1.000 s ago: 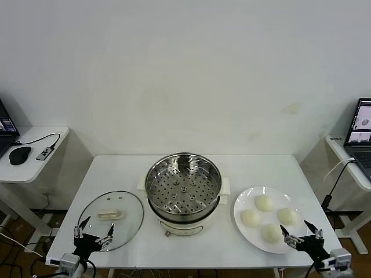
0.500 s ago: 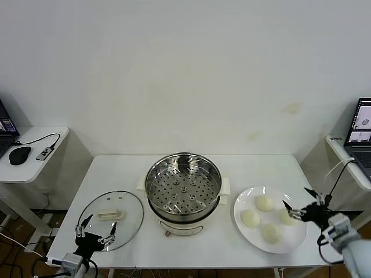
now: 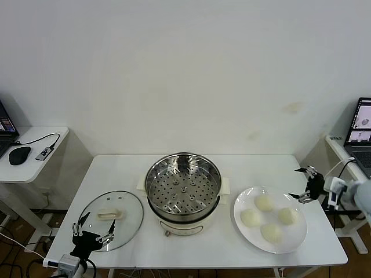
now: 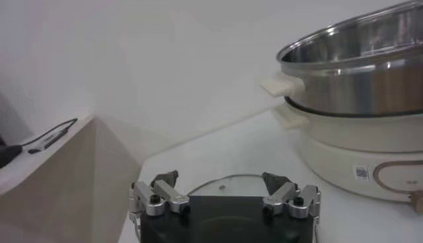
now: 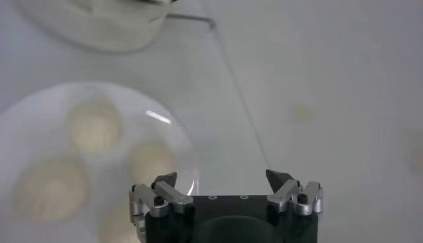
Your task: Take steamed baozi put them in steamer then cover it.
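Right gripper [image 3: 306, 184] fingers spread wide, holding nothing, hovering above table's right edge just beside white plate [image 3: 243, 202]. Four steamed baozi [image 3: 264, 203] on plate, untouched. Steamer [image 3: 183, 186] at table centre, uncovered. Left gripper [image 3: 93, 228] spread wide, empty, low at front-left by glass lid [image 3: 130, 214].

White rectangular table [image 3: 116, 168] set against a pale wall. Round shiny stainless-steel steamer [image 3: 183, 191] with perforated tray and cream-white base at the middle. Round clear glass lid [image 3: 111, 219] with cream handle lying flat near the front left corner. Flat round white plate [image 3: 270, 219] on the right, bearing four smooth cream-white steamed baozi [image 3: 264, 203].
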Action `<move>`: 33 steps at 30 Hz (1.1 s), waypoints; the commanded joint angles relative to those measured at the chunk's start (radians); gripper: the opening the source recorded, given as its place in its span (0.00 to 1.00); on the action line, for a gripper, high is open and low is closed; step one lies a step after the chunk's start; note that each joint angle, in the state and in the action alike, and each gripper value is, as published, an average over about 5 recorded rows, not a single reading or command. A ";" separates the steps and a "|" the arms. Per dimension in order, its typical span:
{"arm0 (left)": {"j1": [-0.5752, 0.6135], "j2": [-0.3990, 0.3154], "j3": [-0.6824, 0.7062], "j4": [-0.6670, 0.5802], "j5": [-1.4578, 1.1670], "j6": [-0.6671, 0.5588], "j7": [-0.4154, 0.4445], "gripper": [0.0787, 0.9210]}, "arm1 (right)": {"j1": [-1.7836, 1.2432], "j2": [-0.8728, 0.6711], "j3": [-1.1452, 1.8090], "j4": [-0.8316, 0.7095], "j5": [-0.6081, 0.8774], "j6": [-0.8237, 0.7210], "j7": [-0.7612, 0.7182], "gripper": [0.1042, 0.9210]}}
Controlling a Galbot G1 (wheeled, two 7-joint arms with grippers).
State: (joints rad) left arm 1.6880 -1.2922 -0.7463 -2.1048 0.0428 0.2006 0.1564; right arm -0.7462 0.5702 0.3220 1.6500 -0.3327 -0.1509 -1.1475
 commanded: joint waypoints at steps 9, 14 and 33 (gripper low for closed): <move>0.009 -0.011 -0.009 -0.020 0.010 -0.002 -0.005 0.88 | 0.495 0.018 -0.652 -0.223 -0.097 0.050 -0.142 0.88; 0.014 -0.014 -0.007 -0.025 0.014 -0.001 -0.002 0.88 | 0.483 0.099 -0.661 -0.297 -0.129 0.062 -0.140 0.88; 0.010 -0.034 0.009 -0.002 0.042 -0.004 0.000 0.88 | 0.366 0.183 -0.605 -0.365 -0.143 0.026 -0.059 0.88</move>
State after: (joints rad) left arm 1.6974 -1.3244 -0.7353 -2.1063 0.0820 0.1965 0.1567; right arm -0.3864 0.7389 -0.2539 1.3053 -0.4764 -0.1257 -1.2069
